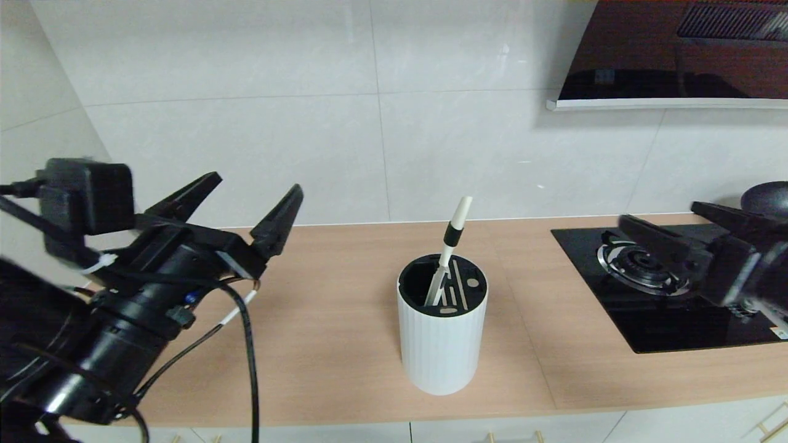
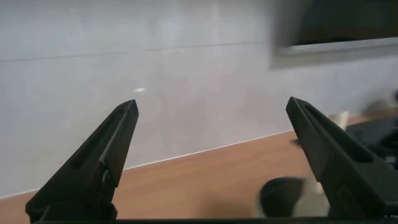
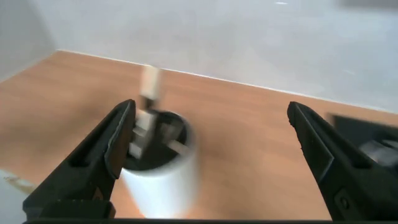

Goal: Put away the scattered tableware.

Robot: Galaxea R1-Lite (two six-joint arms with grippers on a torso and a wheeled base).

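A white ribbed utensil holder (image 1: 442,332) with a black slotted top stands near the counter's front edge. One utensil with a white and black handle (image 1: 452,237) leans out of it. The holder (image 3: 160,168) lies beyond my right gripper's tips in the right wrist view. My left gripper (image 1: 255,200) hangs open above the counter's left part, well left of the holder, with nothing between its fingers (image 2: 99,162). My right gripper (image 1: 665,224) is open over the stove at the right, also holding nothing.
A black glass gas stove (image 1: 671,295) with a burner is set into the wooden counter (image 1: 332,344) at the right. A dark pan (image 1: 766,198) sits at its far edge. A range hood (image 1: 671,55) hangs on the tiled wall above.
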